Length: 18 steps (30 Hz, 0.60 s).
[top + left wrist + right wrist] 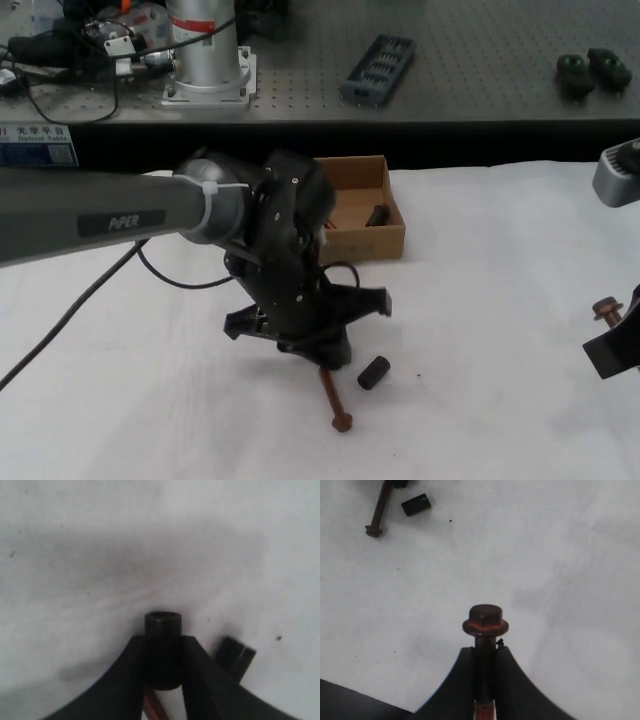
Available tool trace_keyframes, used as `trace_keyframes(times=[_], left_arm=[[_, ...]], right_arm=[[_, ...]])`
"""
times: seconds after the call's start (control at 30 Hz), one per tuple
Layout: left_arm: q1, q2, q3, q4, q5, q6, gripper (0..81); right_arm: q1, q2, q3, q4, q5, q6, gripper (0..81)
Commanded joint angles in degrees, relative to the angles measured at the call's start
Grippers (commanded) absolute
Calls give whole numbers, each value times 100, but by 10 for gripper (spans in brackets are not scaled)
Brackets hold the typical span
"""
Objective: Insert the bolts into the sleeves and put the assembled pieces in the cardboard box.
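Sleeve (163,650), black, smooth, cylindrical, clamped between left fingers (125,680); second sleeve (235,657) just beside them. Rusty hex-flanged bolt (485,625) clamped between right fingers (512,690).

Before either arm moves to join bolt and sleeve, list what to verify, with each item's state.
1. Sleeve clamped in left tool: ok.
2. Bolt clamped in right tool: ok, held by the shank.
3. Bolt's threaded end free to enter: ok; the thread sticks out of the tool on the side away from the head.
4. Bolt and sleeve lined up: not ok; the tools sit far apart.
5. Cloth under the left tool free: not ok; spare bolt and spare sleeve lie there.
6. Cardboard box open: ok.
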<state>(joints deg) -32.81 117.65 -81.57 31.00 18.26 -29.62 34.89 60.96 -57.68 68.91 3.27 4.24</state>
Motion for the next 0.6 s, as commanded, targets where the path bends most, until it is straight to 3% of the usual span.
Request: trace_keyframes(times=[0.0,0.17,0.33,0.57], left_arm=[[-32,-401,0,712,-114,1571,7],[15,-992,56,1035,-104,2439,7],[112,-1831,577,934,-67,2728,7],[163,-3542,2205,-90,852,2663,7]], right_arm=[[-21,-59,-4,-169,4,-50,28],[-21,-59,-4,-618,-134,-50,28],[-5,36,-4,-911,-547,-18,28],[-5,338,-4,-1682,-1663,447,28]])
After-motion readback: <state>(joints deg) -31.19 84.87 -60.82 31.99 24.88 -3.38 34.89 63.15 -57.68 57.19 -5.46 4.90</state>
